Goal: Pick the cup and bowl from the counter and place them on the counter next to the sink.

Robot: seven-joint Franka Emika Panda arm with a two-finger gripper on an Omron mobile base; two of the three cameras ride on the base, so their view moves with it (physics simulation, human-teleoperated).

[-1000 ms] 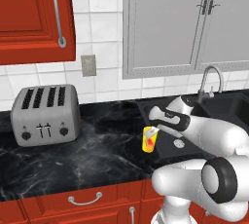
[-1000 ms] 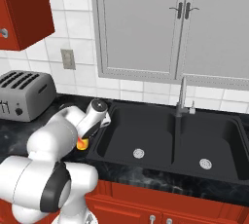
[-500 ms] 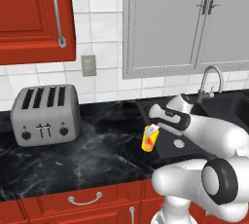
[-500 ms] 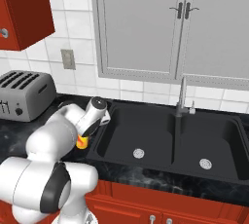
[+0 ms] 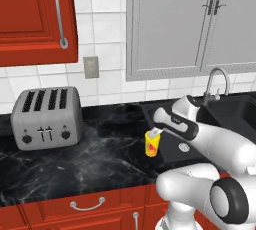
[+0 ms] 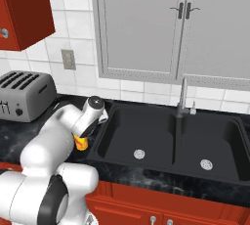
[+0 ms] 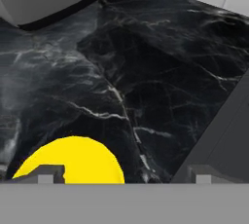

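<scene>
The yellow cup point(image 5: 151, 144) with its red-orange mark stands on the black marble counter point(image 5: 90, 159), just left of the sink point(image 5: 186, 135). My gripper point(image 5: 154, 134) hangs right over the cup's rim, open, and its fingers stand apart from the cup's sides. In the hand view the cup point(image 7: 73, 162) lies low between the two fingertips point(image 7: 46, 173), closer to the left one, with the gripper point(image 7: 125, 175) open wide. From the right base view a sliver of the cup point(image 6: 81, 143) peeks out behind the arm, beside the sink point(image 6: 146, 136). The bowl is out of view.
A grey toaster point(image 5: 47, 116) sits at the counter's left end, against the tiled wall. A curved faucet point(image 6: 181, 97) rises behind the double sink. Red drawer fronts run below the counter's front edge.
The gripper has opened and let go of the cup. The cup stays in the same spot beside the sink, and the arm has barely moved.
</scene>
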